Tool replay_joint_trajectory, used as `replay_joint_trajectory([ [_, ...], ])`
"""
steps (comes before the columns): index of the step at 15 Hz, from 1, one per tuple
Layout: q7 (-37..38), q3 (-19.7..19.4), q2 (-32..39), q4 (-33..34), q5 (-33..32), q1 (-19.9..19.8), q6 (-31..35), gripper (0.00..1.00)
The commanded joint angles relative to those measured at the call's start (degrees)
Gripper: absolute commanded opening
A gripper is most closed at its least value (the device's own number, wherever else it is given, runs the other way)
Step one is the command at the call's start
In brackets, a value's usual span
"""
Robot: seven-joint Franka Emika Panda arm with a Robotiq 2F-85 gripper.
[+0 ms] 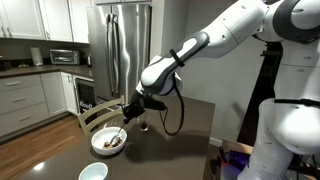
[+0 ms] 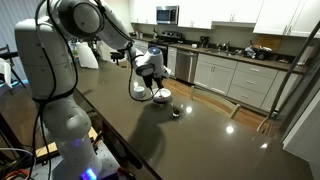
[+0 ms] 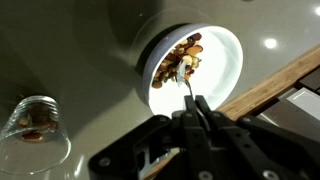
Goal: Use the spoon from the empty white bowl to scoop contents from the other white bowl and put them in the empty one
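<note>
The wider white bowl holds a heap of brown and tan contents on its left side. My gripper hangs just above the bowl's near rim, shut on the handle of the slim pale spoon, whose tip rests among the pieces. In an exterior view the gripper is above this bowl, with the spoon slanting down into it. The smaller empty white bowl sits just in front of it on the dark table.
A small clear glass with brown pieces stands on the table beside the bowl, also seen as the glass. A wooden chair back runs along the table edge behind the bowl. Kitchen cabinets and a fridge lie beyond.
</note>
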Motion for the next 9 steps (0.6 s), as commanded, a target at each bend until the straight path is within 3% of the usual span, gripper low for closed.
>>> replay_joint_trajectory([
  [1,0.5,0.9,-0.1,0.0,-0.5,-0.9,-0.1,0.05],
  [9,-2.9,1.0,1.1,0.3,5.4,-0.1,-0.1,0.02],
])
